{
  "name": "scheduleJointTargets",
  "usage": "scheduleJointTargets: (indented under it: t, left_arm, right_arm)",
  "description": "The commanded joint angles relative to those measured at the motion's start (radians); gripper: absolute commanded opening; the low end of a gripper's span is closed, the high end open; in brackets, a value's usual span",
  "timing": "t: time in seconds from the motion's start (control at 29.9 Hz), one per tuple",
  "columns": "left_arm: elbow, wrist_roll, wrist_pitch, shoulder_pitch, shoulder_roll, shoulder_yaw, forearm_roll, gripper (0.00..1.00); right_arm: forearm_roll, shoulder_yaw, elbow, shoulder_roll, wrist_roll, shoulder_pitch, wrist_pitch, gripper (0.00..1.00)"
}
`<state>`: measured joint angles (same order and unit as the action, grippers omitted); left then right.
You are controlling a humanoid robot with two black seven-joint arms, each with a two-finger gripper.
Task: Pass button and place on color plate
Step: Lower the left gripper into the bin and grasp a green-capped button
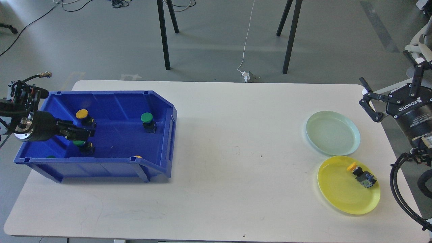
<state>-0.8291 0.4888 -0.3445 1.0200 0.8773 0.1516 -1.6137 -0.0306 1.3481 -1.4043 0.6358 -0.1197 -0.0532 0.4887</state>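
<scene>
A yellow-capped button lies on its side on the yellow plate at the right. The pale green plate behind it holds nothing. A blue bin at the left holds a yellow button, a green button, and a green button partly hidden by my left gripper. That gripper reaches low into the bin just above the hidden green button; its dark fingers cannot be told apart. My right gripper is open and empty, raised beyond the table's right edge.
A yellow cap and a green cap peek over the bin's front wall. Black stand legs and a white cable are on the floor behind the table. A white chair stands at the far right.
</scene>
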Motion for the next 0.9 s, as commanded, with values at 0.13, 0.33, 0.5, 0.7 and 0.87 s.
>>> scheduleJointTargets:
  t: [0.13, 0.33, 0.5, 0.7, 0.87]
  left_arm:
    - [0.045, 0.000, -0.002, -0.008, -0.040, 0.016, -0.003, 0.91]
    - [0.114, 0.000, -0.001, -0.012, -0.072, 0.043, -0.005, 0.91]
    - [0.156, 0.000, 0.001, -0.026, -0.096, 0.059, -0.002, 0.91]
    - [0.163, 0.000, 0.005, -0.047, -0.101, 0.059, -0.002, 0.90]
    - [0.163, 0.000, 0.007, -0.049, -0.112, 0.059, -0.002, 0.84]
  right_arm:
    - [-0.003, 0.002, -0.001, -0.002, -0.002, 0.007, 0.000, 0.98]
    - [-0.003, 0.000, -0.001, -0.002, -0.003, 0.010, 0.000, 0.98]
    - [-0.003, 0.000, -0.002, -0.004, -0.003, 0.021, 0.000, 0.98]
    - [-0.003, 0.000, -0.002, -0.015, -0.003, 0.030, 0.000, 0.98]
    - [-0.003, 0.002, -0.002, -0.015, -0.003, 0.038, 0.000, 0.98]
